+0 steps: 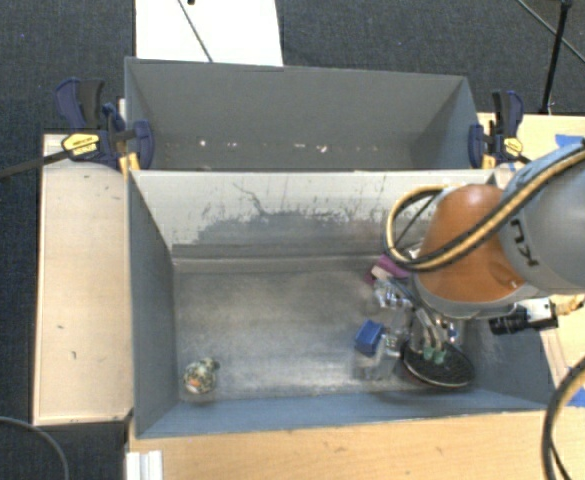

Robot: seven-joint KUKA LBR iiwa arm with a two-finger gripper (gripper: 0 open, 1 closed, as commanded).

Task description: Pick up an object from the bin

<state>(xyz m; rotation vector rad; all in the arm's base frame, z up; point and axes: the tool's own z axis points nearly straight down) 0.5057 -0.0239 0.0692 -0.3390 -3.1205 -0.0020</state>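
One small blue block (368, 337), dark disc (444, 370) beside

Ball (200, 375) lies well left of block (369, 337) and disc (444, 371).

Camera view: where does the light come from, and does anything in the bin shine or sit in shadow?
In the camera view, light seems overhead: small glints dot the grey metal bin's far wall, a sheen lies on the arm's orange cover, and shadow gathers beneath it around the black round disc.

Small blue block (369, 337), bin (272, 313) floor, right side
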